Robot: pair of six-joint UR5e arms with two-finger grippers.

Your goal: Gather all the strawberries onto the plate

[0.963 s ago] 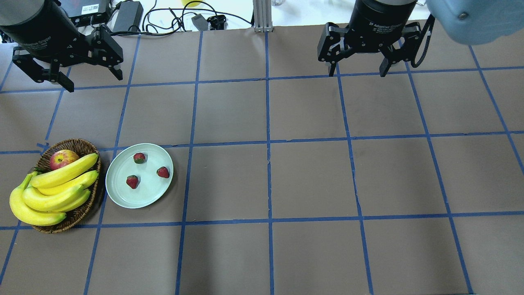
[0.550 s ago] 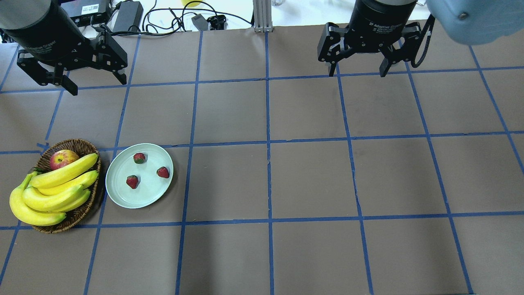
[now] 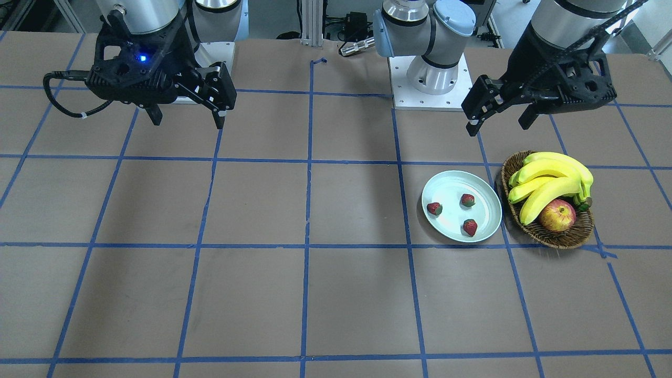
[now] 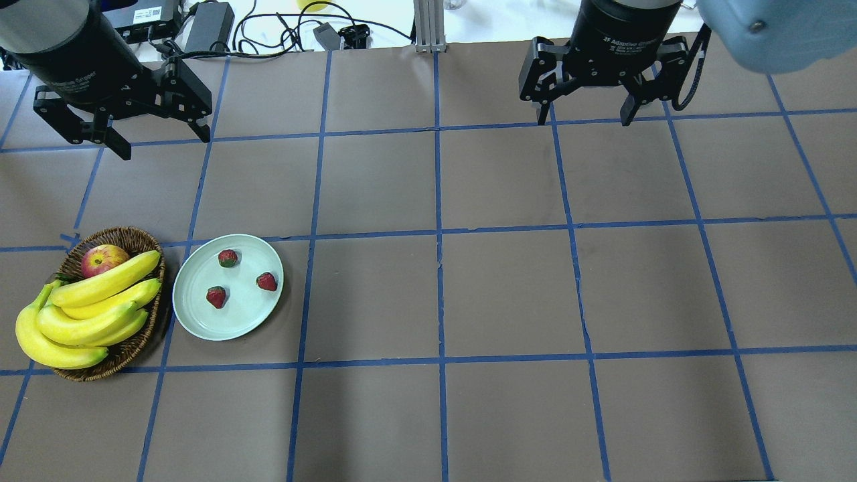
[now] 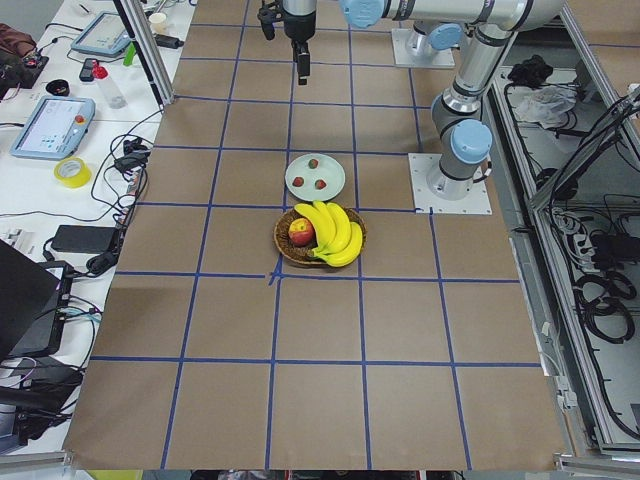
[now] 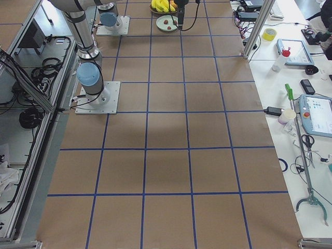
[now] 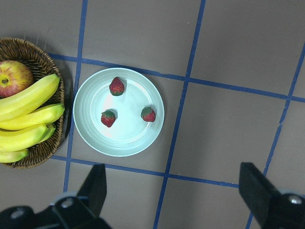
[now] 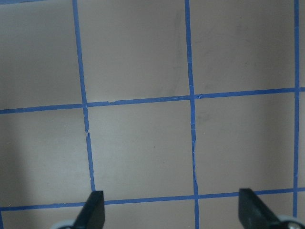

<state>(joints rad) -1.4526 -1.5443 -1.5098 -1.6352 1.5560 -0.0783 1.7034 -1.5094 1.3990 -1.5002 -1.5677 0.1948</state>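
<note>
With three strawberries apart on the mint-green plate, at 3 o'clock of the wicker basket, and left gripper and right gripper spread empty, reads as collected; calls only for parking.

"2F Adaptive Gripper" on the right gripper

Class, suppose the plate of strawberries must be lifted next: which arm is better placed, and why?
Left, most likely. The left arm hangs on the plate's side of the table, jaws open, and its wrist camera frames the plate and all three strawberries. The right arm hangs far across, seeing only table.
</note>
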